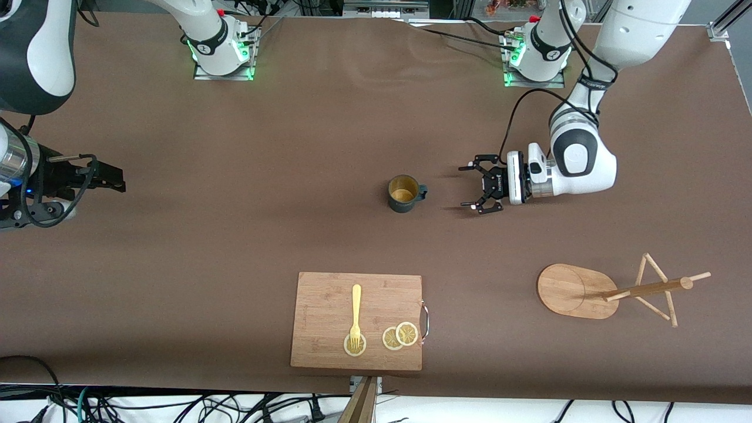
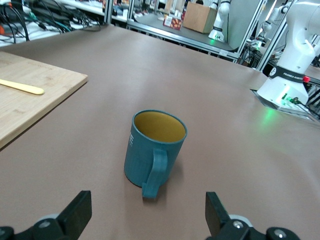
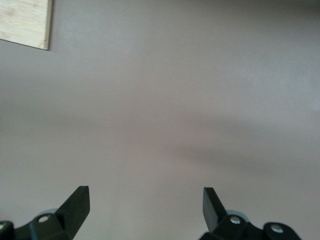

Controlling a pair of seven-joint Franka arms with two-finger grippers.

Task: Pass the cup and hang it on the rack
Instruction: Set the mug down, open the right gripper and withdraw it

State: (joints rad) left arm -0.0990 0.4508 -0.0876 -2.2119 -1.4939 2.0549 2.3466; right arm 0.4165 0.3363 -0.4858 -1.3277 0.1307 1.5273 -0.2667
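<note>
The cup [image 1: 404, 194] is a dark teal mug with a tan inside, standing upright at the middle of the table. In the left wrist view the cup [image 2: 150, 150] turns its loop handle [image 2: 155, 172] toward my left gripper [image 2: 148, 212]. My left gripper [image 1: 467, 187] is low and level, open, a short gap from the cup on the side toward the left arm's end. The rack [image 1: 564, 288], a light wooden mug tree with thin pegs, stands nearer the front camera at that same end. My right gripper [image 1: 114, 178] waits open over bare table at the right arm's end; the right wrist view shows my right gripper [image 3: 145, 205] holding nothing.
A bamboo cutting board [image 1: 329, 299] lies near the front edge with a yellow fork [image 1: 356, 311] and lemon slices [image 1: 399, 336] on it. Its corner shows in the left wrist view [image 2: 30, 105] and in the right wrist view [image 3: 25, 22]. Cables hang below the front edge.
</note>
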